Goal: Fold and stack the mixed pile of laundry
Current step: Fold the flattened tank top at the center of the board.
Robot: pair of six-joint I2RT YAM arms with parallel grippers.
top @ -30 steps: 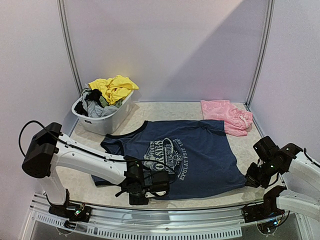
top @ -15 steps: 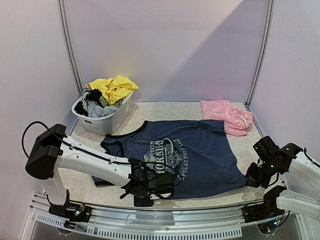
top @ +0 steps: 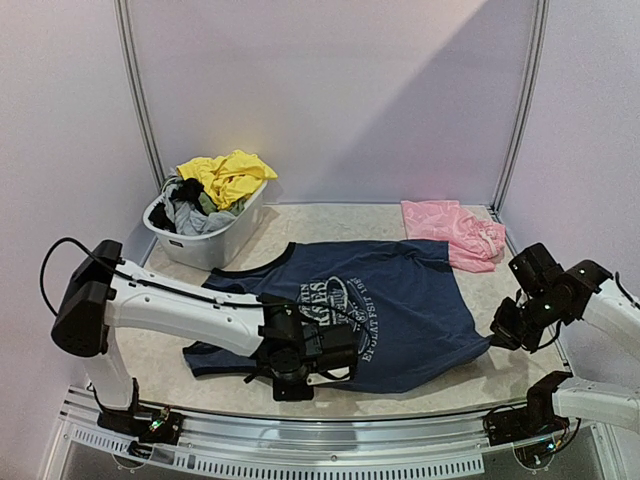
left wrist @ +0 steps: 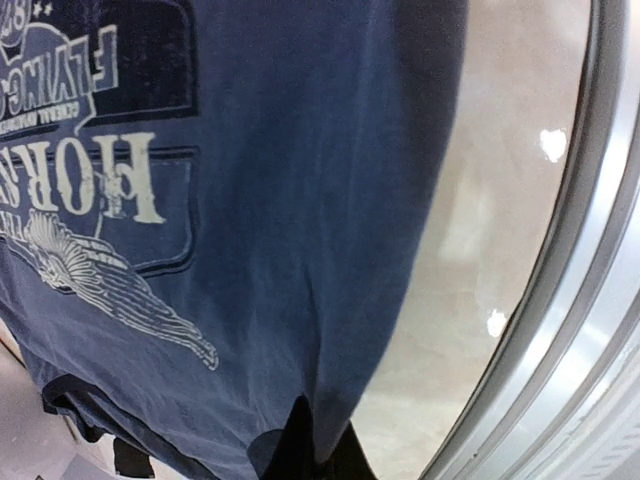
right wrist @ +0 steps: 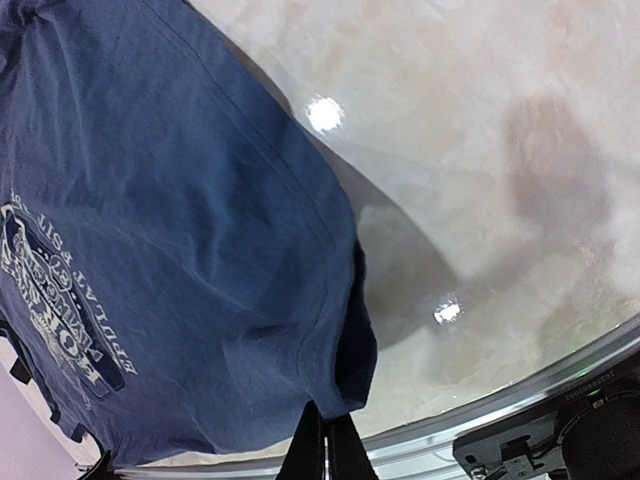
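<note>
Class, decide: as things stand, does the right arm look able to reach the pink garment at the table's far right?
Probably not yet. Only bare table lies between it and the pink garment, but the right gripper is shut on the navy tank top's corner, so it must release first.

The left fingers [left wrist: 298, 458] are pinching shut on the near hem of the navy tank top [top: 400, 310]. They were apart a second ago, and they're starting to lift it. The right fingers [right wrist: 308, 455] are rising with their corner, drawing it up and back. The near hem is pulling away from the front edge, baring more surface [top: 500, 378].
</note>
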